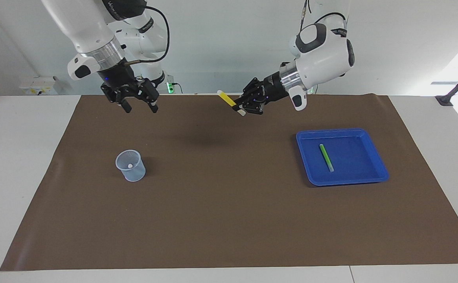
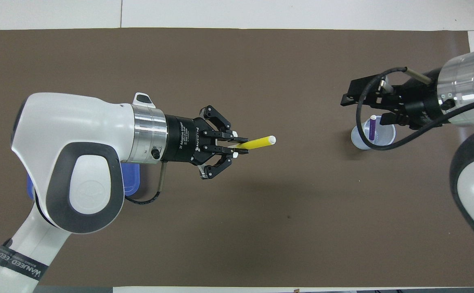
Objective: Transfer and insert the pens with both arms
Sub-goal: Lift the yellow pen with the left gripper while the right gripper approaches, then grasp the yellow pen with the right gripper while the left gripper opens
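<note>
Left gripper (image 1: 240,109) is clamped on the thin yellow marker pen (image 1: 226,98); right gripper (image 1: 138,105) gapes wide. For handover, the pen's free end should enter squarely between the right fingers.

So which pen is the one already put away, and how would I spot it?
Start at the brown mat and go toward the right arm's end, where a small clear cup stands alone. The purple pen stands in it, pale tip up. The green pen lies flat in the blue tray, and the left gripper carries the yellow pen.
</note>
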Controlling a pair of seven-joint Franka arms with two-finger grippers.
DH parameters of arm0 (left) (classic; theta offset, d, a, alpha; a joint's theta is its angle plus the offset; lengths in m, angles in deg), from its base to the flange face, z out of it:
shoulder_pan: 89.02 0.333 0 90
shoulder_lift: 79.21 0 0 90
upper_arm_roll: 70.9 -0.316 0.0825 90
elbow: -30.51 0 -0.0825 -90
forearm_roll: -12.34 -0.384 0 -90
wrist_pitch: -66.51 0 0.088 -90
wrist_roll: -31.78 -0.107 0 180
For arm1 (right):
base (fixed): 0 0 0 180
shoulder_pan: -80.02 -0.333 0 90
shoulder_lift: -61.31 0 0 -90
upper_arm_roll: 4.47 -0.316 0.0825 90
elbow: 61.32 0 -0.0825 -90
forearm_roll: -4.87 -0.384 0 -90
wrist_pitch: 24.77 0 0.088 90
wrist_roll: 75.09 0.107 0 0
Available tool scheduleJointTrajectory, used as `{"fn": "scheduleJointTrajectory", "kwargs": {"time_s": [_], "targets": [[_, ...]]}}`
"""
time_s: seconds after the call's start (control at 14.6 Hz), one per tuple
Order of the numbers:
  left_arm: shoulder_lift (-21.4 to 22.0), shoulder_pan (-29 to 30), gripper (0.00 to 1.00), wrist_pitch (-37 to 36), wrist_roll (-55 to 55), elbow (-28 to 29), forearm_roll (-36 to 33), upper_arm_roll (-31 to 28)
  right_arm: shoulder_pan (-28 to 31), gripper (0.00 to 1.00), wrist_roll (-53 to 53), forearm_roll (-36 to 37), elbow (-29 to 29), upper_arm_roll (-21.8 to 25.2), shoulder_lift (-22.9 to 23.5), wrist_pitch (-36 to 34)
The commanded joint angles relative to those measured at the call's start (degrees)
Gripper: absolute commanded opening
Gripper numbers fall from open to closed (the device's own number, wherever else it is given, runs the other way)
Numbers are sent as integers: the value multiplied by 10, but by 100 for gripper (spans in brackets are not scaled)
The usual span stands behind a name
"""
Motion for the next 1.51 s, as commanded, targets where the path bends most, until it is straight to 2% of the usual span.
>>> {"fn": "scheduleJointTrajectory", "kwargs": {"time_s": [0.0,0.34,0.48,1.24,1.31,1.44], "targets": [[37,-7,0,31,20,38,33,-8,5,100,80,-43,-4,-29,8,27],[37,-11,0,42,26,41,43,-8,0,100,156,-43,-3,-82,22,38],[39,-11,0,53,26,42,48,-8,-26,100,174,-37,-3,-83,26,39],[39,-14,0,70,26,47,64,-8,-60,100,186,-35,-3,-84,32,59],[39,-14,0,71,26,49,64,-8,-60,97,186,-34,-3,-84,32,60],[39,-14,0,73,26,50,67,-8,-60,85,186,-32,-3,-84,33,63]]}}
